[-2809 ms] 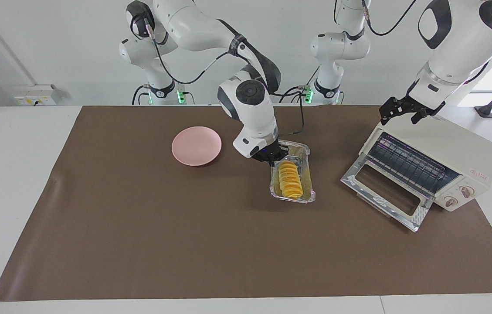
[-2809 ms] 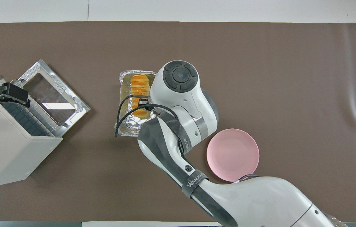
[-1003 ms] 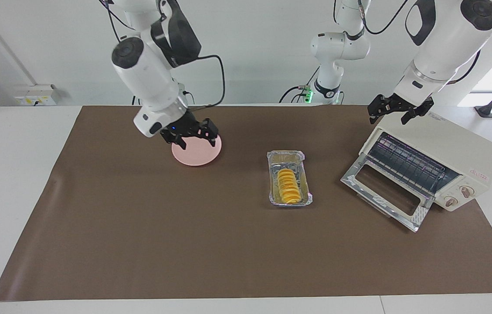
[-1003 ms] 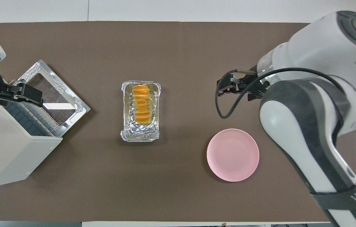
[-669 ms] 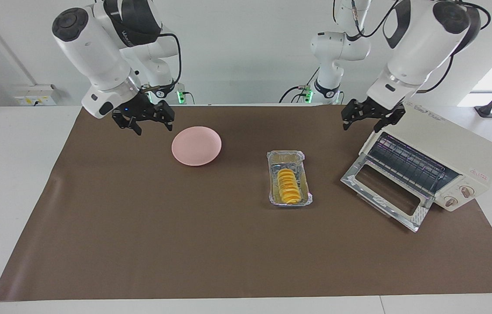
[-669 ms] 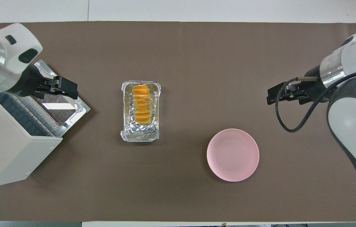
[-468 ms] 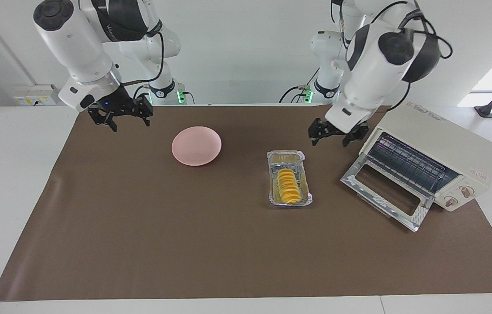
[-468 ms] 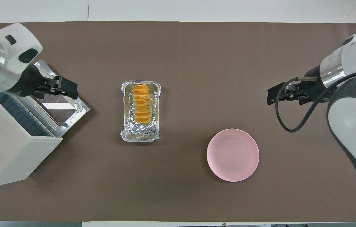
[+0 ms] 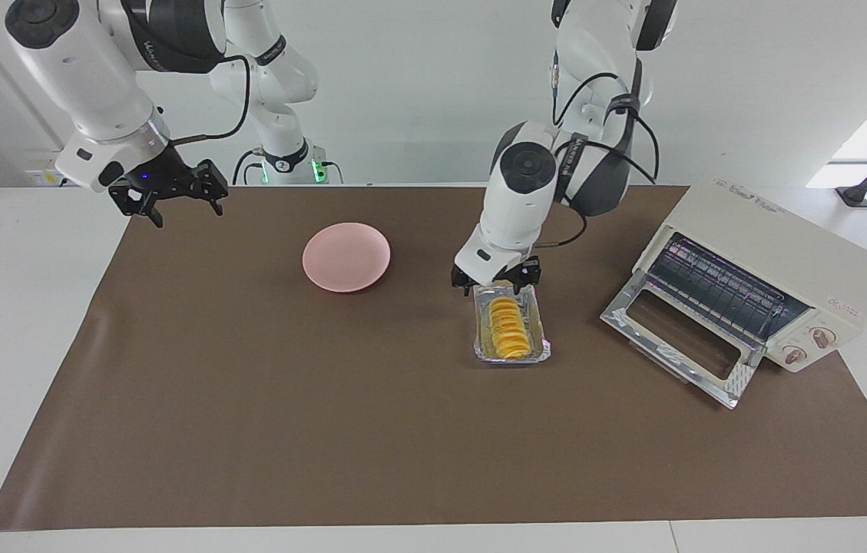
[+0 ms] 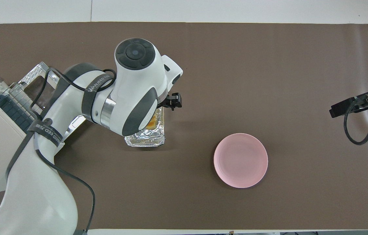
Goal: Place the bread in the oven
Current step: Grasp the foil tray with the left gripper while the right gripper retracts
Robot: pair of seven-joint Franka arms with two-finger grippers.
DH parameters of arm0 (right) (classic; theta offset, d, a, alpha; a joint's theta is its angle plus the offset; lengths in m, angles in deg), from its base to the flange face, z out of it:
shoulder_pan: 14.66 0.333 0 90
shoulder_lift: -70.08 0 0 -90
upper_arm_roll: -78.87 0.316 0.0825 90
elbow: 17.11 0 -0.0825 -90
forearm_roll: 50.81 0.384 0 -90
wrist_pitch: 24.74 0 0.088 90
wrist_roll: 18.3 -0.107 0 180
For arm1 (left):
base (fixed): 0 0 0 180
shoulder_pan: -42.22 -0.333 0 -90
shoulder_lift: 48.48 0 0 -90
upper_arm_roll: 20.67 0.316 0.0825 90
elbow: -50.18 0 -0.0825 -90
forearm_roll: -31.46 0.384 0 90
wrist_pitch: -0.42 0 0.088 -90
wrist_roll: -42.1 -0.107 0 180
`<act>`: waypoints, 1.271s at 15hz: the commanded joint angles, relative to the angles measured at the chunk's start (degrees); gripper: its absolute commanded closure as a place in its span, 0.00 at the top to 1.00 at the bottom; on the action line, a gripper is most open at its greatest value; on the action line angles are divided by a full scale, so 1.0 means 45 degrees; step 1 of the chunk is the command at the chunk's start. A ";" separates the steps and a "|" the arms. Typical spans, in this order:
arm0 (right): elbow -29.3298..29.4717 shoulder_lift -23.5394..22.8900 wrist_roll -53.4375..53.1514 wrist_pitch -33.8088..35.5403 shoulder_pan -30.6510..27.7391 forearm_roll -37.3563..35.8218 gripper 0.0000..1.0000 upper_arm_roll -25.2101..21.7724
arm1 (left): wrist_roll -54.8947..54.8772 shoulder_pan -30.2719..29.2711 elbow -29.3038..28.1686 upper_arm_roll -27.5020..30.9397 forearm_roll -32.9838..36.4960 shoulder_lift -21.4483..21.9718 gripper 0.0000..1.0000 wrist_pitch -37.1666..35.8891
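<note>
On the brown mat (image 9: 325,415), the left tool (image 9: 496,283), spread wide, has swung from the oven (image 9: 756,284) to over the bread (image 9: 508,326).

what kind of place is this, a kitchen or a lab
Probably a robotics lab staged as a kitchen: two robot arms behind a brown mat, with only a toaster oven, a foil tray holding bread and a pink plate.

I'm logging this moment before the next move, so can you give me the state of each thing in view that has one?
oven: door dropped open, rack bare.
bread: lying in the foil tray, not held.
foil tray: flat on the mat, between plate and oven.
pink plate: nothing on it.
left gripper: open, low over the tray.
right gripper: open, holding nothing, raised over the mat at the right arm's end.
</note>
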 commanded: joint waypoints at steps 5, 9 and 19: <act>0.0976 0.0092 -0.0519 0.1271 -0.0169 0.0253 1.00 0.0230 | 0.0919 0.0719 -0.1873 0.0229 0.0586 -0.0593 0.93 0.2539; 0.0920 0.0229 -0.0600 0.1527 -0.0110 0.0175 1.00 0.0250 | 0.0939 0.0699 -0.1873 0.0229 0.0586 -0.0593 0.60 0.2695; 0.0198 0.0541 -0.1381 0.0845 -0.0091 0.0038 1.00 0.0250 | 0.0762 -0.0004 -0.1563 0.0209 0.0294 -0.0672 0.00 0.2563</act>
